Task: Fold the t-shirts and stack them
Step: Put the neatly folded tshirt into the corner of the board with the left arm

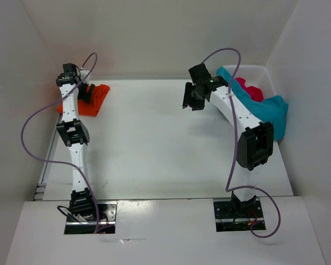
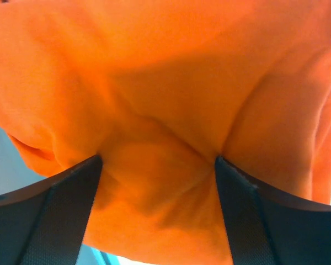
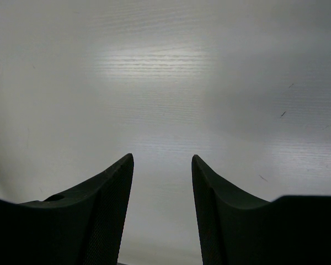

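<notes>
Orange shirt (image 1: 99, 100) is lying bunched at the far left of the table (image 1: 154, 138). The left gripper (image 2: 157, 158) is pressing into it with its jaws standing wide apart, straddling a raised fold without yet pinching it. Closing on so thick a ridge is likely to catch several layers at once, so the shirt would come up as a lump instead of by one edge. The right gripper (image 3: 163, 157) is hovering over bare table, jaws half spread and holding nothing, while the teal shirt (image 1: 270, 113) and the pink-red shirt (image 1: 254, 91) are lying in the basket (image 1: 265, 73) at the far right, the teal one hanging over the rim and probably prone to snagging.
</notes>
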`<action>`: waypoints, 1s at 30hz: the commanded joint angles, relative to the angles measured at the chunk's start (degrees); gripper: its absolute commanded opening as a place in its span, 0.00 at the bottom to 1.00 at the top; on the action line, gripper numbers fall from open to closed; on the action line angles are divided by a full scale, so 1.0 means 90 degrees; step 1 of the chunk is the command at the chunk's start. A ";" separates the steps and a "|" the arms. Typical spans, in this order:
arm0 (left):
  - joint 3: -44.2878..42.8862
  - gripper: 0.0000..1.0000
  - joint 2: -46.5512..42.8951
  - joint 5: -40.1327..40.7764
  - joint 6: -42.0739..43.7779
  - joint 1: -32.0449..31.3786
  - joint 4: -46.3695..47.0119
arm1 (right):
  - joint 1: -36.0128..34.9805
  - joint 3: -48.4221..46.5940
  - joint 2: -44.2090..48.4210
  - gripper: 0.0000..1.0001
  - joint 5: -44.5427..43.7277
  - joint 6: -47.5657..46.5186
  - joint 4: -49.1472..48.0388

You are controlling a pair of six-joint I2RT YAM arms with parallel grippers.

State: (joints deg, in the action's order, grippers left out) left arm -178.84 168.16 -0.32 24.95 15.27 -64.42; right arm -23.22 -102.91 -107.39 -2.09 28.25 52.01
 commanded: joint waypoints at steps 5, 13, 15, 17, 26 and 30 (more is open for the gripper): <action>-0.0070 0.99 0.0349 -0.0346 -0.0935 -0.0026 0.1285 | -0.0008 -0.0626 -0.0264 0.53 -0.0042 -0.0072 0.0295; 0.0116 0.99 0.0222 -0.0189 -0.0732 -0.0026 0.2617 | -0.0066 -0.0909 -0.0450 0.53 -0.0159 -0.0072 0.0598; -0.0049 0.99 0.0281 -0.0122 -0.0565 -0.0026 0.2685 | -0.0066 -0.1045 -0.0509 0.53 -0.0159 -0.0072 0.0598; -0.0050 0.99 0.0281 -0.0189 -0.0410 -0.0026 0.2540 | -0.0066 -0.1123 -0.0597 0.53 -0.0159 -0.0072 0.0667; -0.0050 0.99 -0.0597 0.0805 -0.0409 0.0110 0.2383 | -0.0310 -0.1270 -0.0733 0.53 -0.0217 -0.0131 0.0667; -0.0050 0.99 -0.0433 0.1548 -0.0204 0.0305 0.2383 | -0.0310 -0.1202 -0.0607 0.53 -0.0276 -0.0190 0.0609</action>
State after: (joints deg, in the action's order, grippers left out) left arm -177.80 167.11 6.90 21.32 15.97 -44.29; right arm -25.41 -111.74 -113.86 -3.07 27.33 57.01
